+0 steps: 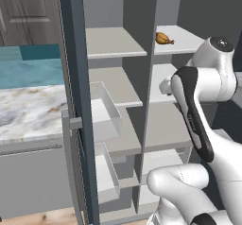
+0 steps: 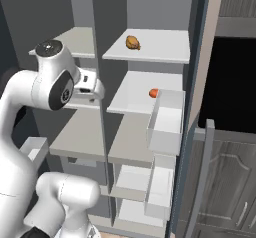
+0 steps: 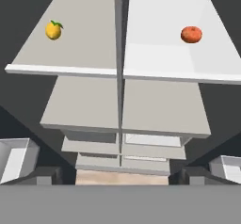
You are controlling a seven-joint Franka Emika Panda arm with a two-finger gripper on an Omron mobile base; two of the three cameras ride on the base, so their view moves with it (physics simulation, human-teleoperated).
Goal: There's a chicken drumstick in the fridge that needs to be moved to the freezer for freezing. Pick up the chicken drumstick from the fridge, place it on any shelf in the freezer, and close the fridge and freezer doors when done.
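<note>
Drumstick (image 2: 132,42) on top fridge shelf (image 2: 165,52) — fingers open.

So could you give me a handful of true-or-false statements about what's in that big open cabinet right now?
1. The chicken drumstick lies on the top shelf of the fridge. True.
2. The claw is clamped around the drumstick. False: the drumstick lies alone on its shelf, with nothing gripping it.
3. A small orange-red round item sits one shelf below the drumstick. True.
4. Both doors are closed. False: both halves stand open, shelves showing.
5. A yellow fruit sits on a shelf in the freezer half. True.
</note>
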